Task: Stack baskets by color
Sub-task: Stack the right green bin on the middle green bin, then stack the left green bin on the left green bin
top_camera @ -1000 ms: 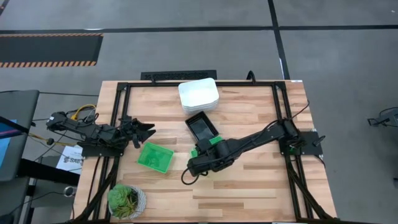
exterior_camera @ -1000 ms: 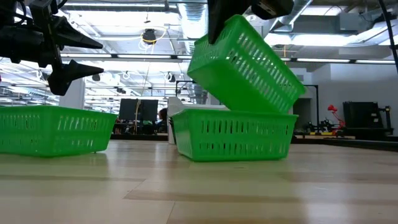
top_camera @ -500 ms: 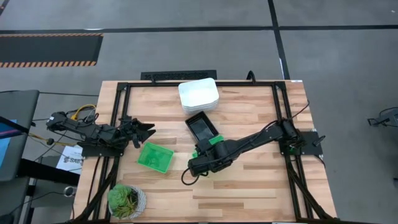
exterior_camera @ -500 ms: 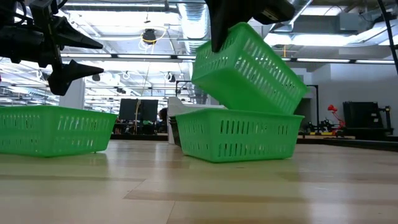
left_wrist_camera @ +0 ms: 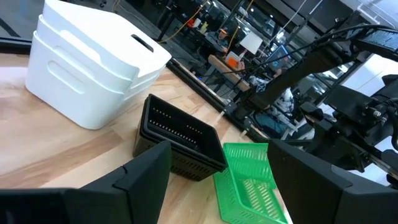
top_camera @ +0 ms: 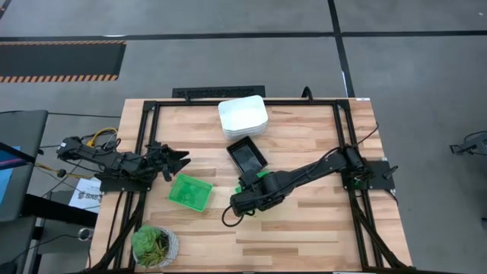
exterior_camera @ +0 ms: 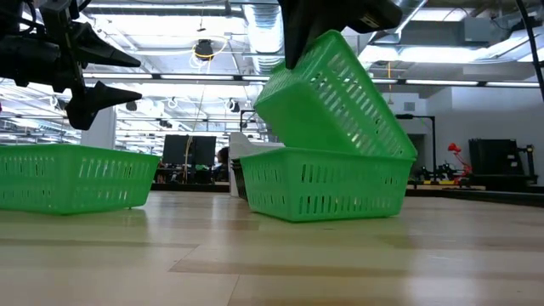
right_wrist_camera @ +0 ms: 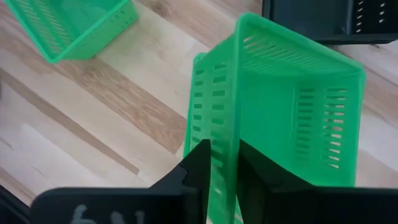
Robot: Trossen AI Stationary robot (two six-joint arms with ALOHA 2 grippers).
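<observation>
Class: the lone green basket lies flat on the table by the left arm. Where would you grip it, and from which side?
Grip the lone green basket by one wall near the rim, coming straight down from above. It sits upright with its mouth open and bare table around it, so one finger can go inside the thin wall and one outside. The left hand is nearest.

We see two dark, slender jointed arms with black cables trailing along them. Yellow and orange wires bunch at the left arm's [top_camera: 114, 164] base. The right gripper's [right_wrist_camera: 221, 168] fingers are flat black, angular plates.
</observation>
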